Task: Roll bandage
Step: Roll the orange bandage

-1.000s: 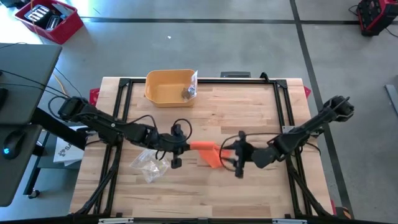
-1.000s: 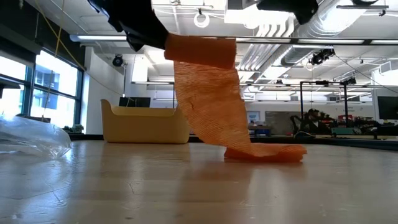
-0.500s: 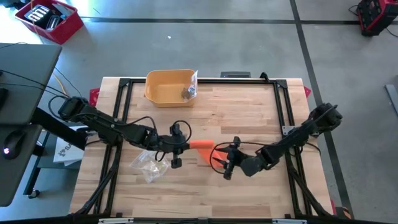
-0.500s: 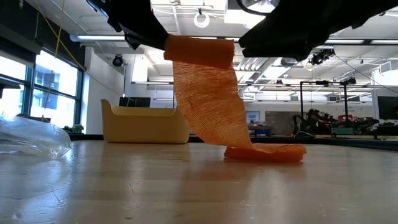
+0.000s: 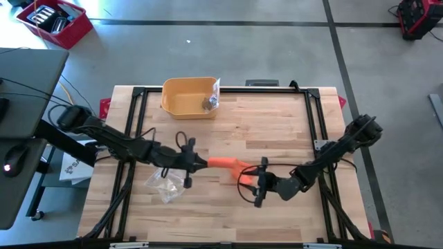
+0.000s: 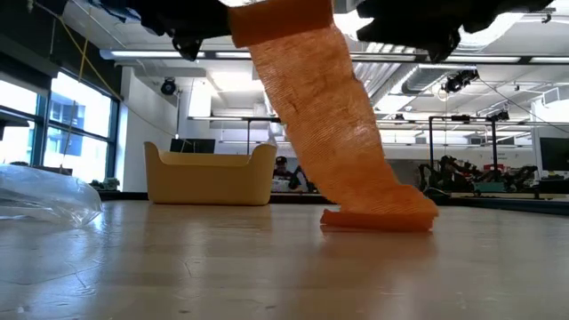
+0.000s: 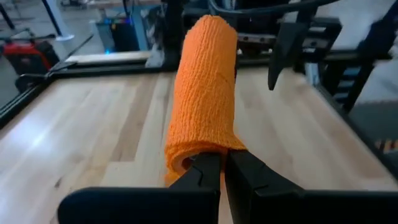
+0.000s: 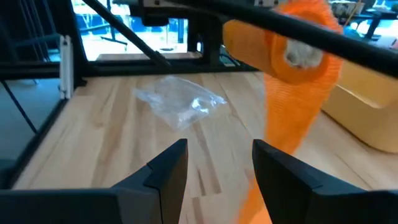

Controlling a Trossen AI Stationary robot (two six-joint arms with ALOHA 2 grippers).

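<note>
orange bandage (image 5: 223, 163) up off the tabletop (image 5: 277, 124) near its middle, left gripper (image 7: 222, 163) clenched on the roll's end, loose tail draping down to the wood. roll's top is cut off in the low view. right gripper (image 5: 259, 187) just beside, fingers apart, holding nothing. bare wood toward the front edge.

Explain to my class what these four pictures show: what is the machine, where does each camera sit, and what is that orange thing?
It is a robot with two dark arms at a wooden table. One camera looks straight down, one sits at table height, and one rides on each wrist. The left gripper is shut on one end of an orange bandage roll, held up in the air; the loose strip hangs down to a folded end on the table. The right gripper is open beside the strip, holding nothing. Also on the table: a yellow bin at the far edge and a crumpled clear plastic wrapper.
</note>
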